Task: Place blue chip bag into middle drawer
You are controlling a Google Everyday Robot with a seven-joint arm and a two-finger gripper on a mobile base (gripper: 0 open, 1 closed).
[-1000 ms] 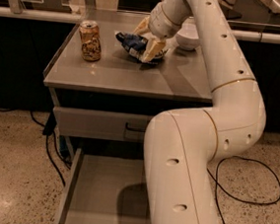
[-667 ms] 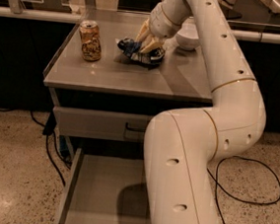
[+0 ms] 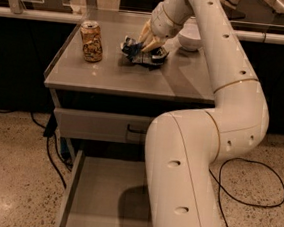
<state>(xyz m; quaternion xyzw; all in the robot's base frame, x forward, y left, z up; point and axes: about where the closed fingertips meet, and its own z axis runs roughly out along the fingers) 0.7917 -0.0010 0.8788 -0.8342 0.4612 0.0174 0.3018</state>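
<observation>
The blue chip bag (image 3: 135, 53) lies crumpled on the grey tabletop (image 3: 110, 75), towards its back middle. My gripper (image 3: 148, 40) comes down from above on the bag's right part, and its tan fingers (image 3: 145, 34) are closed on the foil. The bag still rests on the table. The middle drawer (image 3: 99, 192) is pulled open below, near the floor. Its flat grey floor is bare, and my arm's lower link (image 3: 186, 180) hides its right side.
A tan drink can (image 3: 91, 41) stands upright left of the bag. A white bowl (image 3: 190, 39) sits behind my arm at the back right. A closed grey drawer with a black handle (image 3: 136, 132) is under the tabletop. Black cables (image 3: 244, 195) lie on the speckled floor.
My gripper has closed on the bag. The bag looks more crumpled.
</observation>
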